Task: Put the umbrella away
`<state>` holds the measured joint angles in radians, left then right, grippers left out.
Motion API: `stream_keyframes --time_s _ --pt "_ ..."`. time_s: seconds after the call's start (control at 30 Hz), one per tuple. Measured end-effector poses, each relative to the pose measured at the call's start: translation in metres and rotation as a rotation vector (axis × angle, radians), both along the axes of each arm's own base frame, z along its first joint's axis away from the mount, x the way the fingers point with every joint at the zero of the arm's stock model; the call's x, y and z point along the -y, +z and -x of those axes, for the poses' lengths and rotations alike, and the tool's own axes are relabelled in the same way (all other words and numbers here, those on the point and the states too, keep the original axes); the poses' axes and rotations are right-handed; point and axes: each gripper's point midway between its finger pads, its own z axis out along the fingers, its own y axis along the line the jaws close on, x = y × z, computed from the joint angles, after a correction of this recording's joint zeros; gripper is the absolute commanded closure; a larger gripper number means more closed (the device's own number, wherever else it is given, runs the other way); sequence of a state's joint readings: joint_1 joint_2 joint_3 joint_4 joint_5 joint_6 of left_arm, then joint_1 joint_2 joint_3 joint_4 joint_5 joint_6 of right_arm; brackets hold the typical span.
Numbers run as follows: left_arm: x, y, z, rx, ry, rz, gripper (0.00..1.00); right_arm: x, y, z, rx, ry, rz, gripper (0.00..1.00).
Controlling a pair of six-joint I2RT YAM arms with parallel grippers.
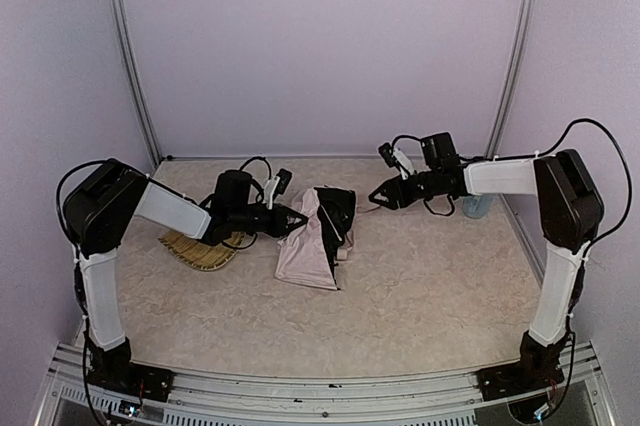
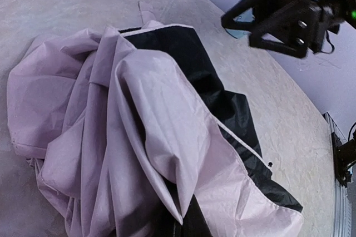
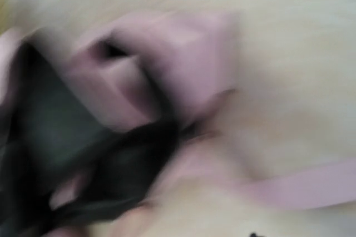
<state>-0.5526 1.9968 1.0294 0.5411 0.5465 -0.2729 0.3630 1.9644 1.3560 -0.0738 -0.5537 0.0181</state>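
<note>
The pale pink umbrella (image 1: 312, 241) lies collapsed and crumpled in the middle of the table, its black lining (image 1: 338, 211) showing on the right side. My left gripper (image 1: 298, 218) is at its left edge and looks shut on a fold of the fabric. In the left wrist view the pink fabric (image 2: 128, 114) covers the left and middle of the frame, and my dark fingertips show at the bottom edge. My right gripper (image 1: 377, 196) hovers just right of the umbrella, jaws apart and empty; it also shows in the left wrist view (image 2: 242, 23). The right wrist view is blurred and shows the umbrella (image 3: 167, 53) and a pink strap (image 3: 306, 187).
A yellow woven tray (image 1: 195, 251) lies on the table under my left arm, left of the umbrella. A pale blue object (image 1: 478, 208) stands by the right wall behind my right arm. Walls enclose the back and both sides.
</note>
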Motion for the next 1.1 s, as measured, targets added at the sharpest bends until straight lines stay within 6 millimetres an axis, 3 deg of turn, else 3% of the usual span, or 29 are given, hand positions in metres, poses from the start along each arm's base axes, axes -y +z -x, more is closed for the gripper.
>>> stream_keyframes --time_s 0.07,0.17,0.27,0.37,0.47,0.6,0.77,0.9,1.1 --pt "0.0 -0.01 -0.001 -0.021 0.0 -0.011 1.0 -0.02 -0.003 0.031 0.033 0.09 0.014 0.43" --pt "0.0 -0.023 -0.003 -0.052 -0.001 -0.025 1.0 -0.064 0.001 0.079 0.13 0.268 0.045 0.36" --pt "0.002 -0.029 -0.007 -0.07 -0.002 -0.029 1.0 -0.106 0.013 0.11 0.249 0.413 0.069 0.25" --pt "0.003 -0.031 -0.009 -0.076 -0.004 -0.027 1.0 -0.139 0.024 0.12 0.356 0.504 0.115 0.15" --pt "0.003 -0.033 -0.008 -0.082 -0.006 -0.026 0.99 -0.158 0.03 0.106 0.426 0.529 0.156 0.1" --pt "0.003 -0.033 -0.009 -0.083 -0.005 -0.026 0.98 -0.164 0.006 0.091 0.413 0.56 0.248 0.08" --pt "0.001 -0.034 -0.01 -0.085 0.0 -0.026 0.95 -0.15 -0.043 0.101 0.324 0.623 0.368 0.1" --pt "0.001 -0.037 -0.01 -0.097 0.0 -0.025 0.9 -0.139 -0.066 0.107 0.302 0.631 0.43 0.13" --pt "0.001 -0.037 -0.01 -0.109 0.004 -0.019 0.63 -0.134 -0.086 0.101 0.304 0.615 0.489 0.15"
